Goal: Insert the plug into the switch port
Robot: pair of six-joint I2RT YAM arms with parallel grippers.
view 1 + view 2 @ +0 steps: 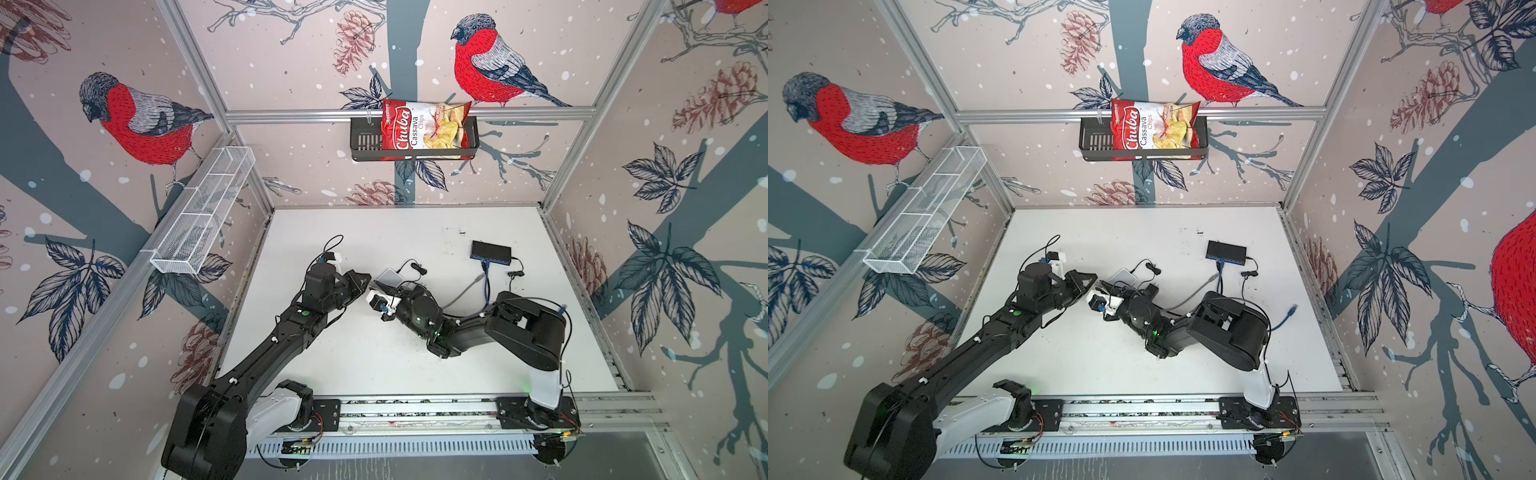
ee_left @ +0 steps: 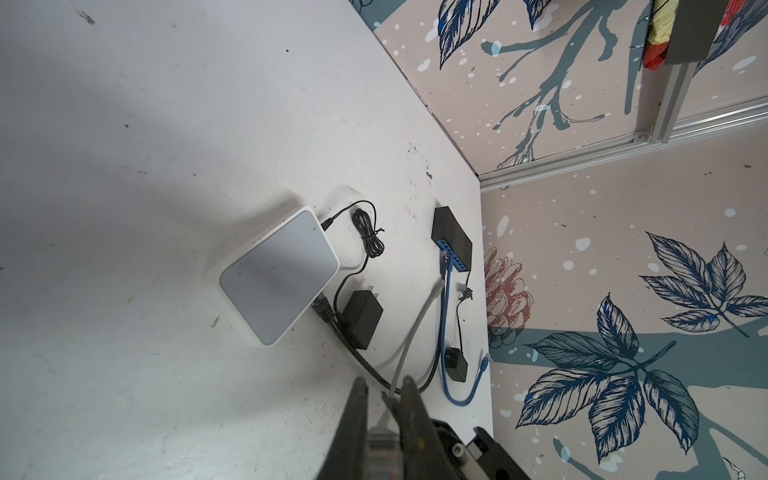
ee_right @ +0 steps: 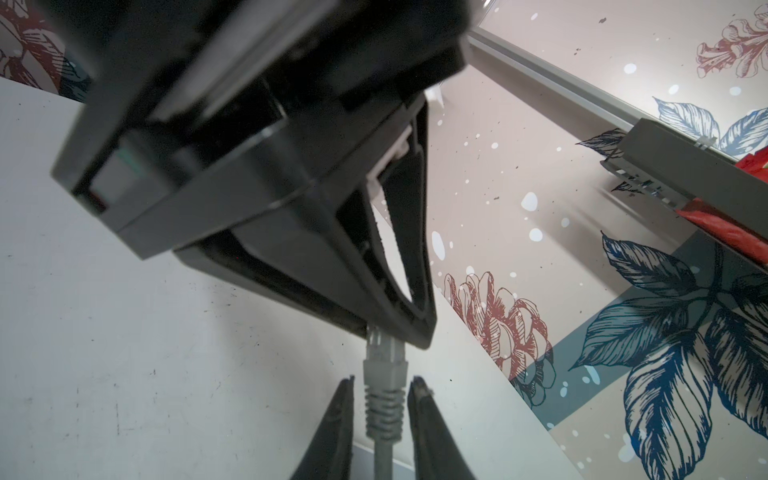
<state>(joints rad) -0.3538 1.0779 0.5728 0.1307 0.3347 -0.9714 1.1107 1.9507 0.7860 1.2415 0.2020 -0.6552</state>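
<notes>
The handover is where this could slip. On the left, the left tool [image 2: 384,382] is pinched nearly shut on the plug [image 3: 384,361], gripping its clear tip in the air over the middle of the worktop [image 1: 374,232], near the white box [image 2: 278,274]. To its right, the right tool [image 3: 383,379] stands narrow, with a finger on either side of the ribbed boot and a sliver of gap on each side, so it holds nothing yet. If the left tool lets go before that grip bites, the plug likely drops. A hold on the soft ribs could also let the tip droop and meet the port askew.

Further right and far back, well apart from the plug, sits the switch [image 1: 490,250], loose on the worktop. A push may just slide it, and the blue cable [image 2: 444,332] already plugged in crowds the neighbouring ports.

The plug is grey, with a moulded body, a ribbed strain relief, a clear tip and a thin grey cable trailing from it. Which way its latch faces I cannot tell.
</notes>
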